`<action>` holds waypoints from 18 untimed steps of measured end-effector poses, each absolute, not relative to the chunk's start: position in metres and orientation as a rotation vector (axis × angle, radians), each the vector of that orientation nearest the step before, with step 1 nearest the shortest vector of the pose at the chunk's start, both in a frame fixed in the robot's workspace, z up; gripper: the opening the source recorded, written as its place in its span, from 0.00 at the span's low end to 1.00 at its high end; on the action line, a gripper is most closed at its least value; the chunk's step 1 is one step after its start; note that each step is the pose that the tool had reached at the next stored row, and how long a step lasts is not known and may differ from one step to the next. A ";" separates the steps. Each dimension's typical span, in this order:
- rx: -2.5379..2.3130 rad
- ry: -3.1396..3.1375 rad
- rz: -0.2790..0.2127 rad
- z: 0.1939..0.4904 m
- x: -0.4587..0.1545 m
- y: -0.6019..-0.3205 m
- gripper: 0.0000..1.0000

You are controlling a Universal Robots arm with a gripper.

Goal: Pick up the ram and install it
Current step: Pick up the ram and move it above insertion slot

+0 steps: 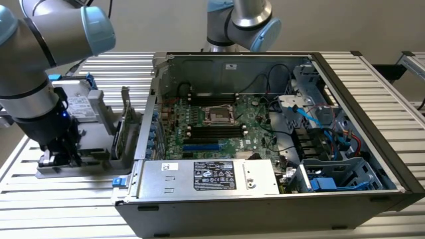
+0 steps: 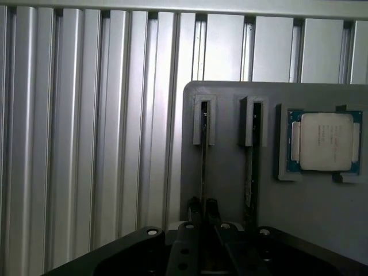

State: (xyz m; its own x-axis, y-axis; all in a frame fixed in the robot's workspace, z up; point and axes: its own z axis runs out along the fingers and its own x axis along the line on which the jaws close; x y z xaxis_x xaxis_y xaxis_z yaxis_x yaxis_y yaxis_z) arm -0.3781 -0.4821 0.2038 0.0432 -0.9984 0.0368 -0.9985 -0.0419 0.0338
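Note:
The ram (image 2: 203,155) stands on edge in a slot of the grey fixture (image 2: 227,184), so I see it as a thin dark line. My gripper (image 2: 203,209) is down over its near end, one dark finger (image 2: 195,207) on each side, shut on the ram. A second stick (image 2: 249,167) stands in the neighbouring slot. In the exterior view my gripper (image 1: 59,155) reaches down into that fixture (image 1: 93,168), to the left of the open computer case (image 1: 265,199). The black memory slots (image 1: 216,130) lie on the motherboard inside the case.
A processor chip (image 2: 325,141) sits in a recess of the fixture beside the sticks. An expansion card (image 1: 125,124) stands upright in the fixture, on the side next to the case. A second robot arm (image 1: 242,20) rises behind the case. The ribbed aluminium table (image 1: 66,209) lies all around.

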 end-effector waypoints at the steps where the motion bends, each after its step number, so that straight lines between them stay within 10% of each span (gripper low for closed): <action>1: 2.232 -2.139 0.005 0.205 -0.378 -0.482 0.14; 18: 2.232 -2.139 0.005 0.214 -0.378 -0.475 0.14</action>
State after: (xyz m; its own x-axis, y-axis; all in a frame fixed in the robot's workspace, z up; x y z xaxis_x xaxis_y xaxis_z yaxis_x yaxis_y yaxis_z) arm -0.3782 -0.4753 0.2144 0.0431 -0.9984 0.0368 -0.9985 -0.0419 0.0339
